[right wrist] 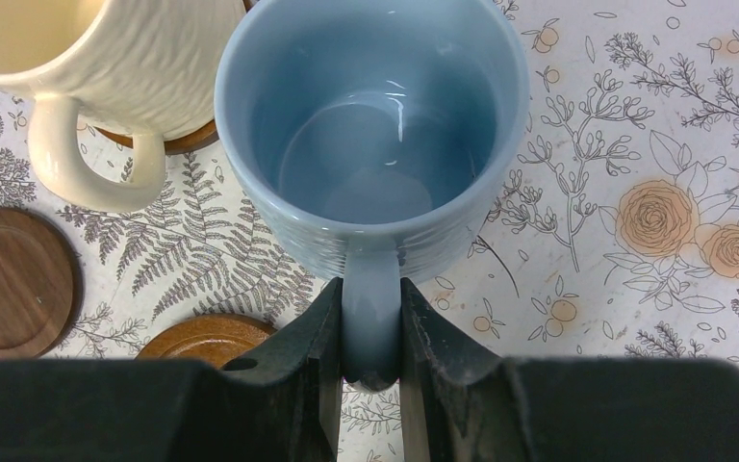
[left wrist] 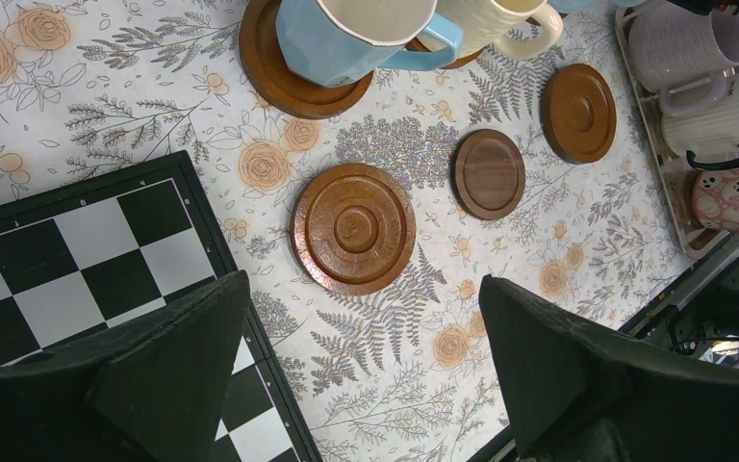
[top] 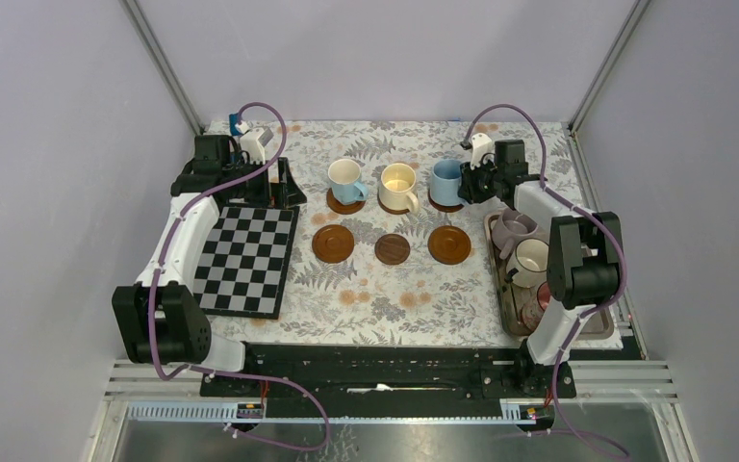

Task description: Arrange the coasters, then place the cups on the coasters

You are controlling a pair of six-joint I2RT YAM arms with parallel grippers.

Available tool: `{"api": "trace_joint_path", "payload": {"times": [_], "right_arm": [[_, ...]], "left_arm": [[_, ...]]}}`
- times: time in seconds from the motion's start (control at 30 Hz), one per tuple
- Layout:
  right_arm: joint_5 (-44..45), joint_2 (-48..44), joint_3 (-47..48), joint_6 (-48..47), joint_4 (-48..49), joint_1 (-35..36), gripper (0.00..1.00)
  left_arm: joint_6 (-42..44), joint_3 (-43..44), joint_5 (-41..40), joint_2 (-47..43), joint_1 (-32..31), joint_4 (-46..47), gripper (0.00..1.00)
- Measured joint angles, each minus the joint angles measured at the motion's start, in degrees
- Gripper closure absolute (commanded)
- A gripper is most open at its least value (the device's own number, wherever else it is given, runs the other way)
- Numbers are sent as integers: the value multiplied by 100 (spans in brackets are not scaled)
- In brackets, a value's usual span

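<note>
Three cups stand in the back row: a light blue one on a coaster, a yellow-cream one, and a light blue one. My right gripper is shut on this last cup's handle, and a coaster edge shows beneath the cup. Three bare coasters lie in the front row: orange-brown, dark brown and orange-brown. My left gripper hangs open over the cloth beside the first bare coaster, holding nothing.
A black-and-white chequered board lies at the left. A grey metal tray at the right holds a lilac cup, a white cup and a pinkish red cup. The right arm reaches over the tray.
</note>
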Motion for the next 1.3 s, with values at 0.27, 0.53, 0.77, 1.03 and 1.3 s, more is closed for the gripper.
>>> {"api": "trace_joint_path", "payload": {"times": [0.27, 0.53, 0.77, 1.03, 1.3], "right_arm": [[0, 11, 0, -140, -24, 0, 71], [4, 13, 0, -264, -66, 0, 67], [39, 76, 2, -332, -164, 0, 63], [44, 109, 2, -358, -192, 4, 63], [85, 234, 35, -356, -188, 4, 63]], "left_arm": [[0, 0, 0, 0, 0, 0, 1], [0, 0, 0, 0, 0, 0, 1], [0, 0, 2, 0, 0, 0, 1], [0, 0, 2, 0, 0, 0, 1], [2, 0, 2, 0, 0, 0, 1]]}}
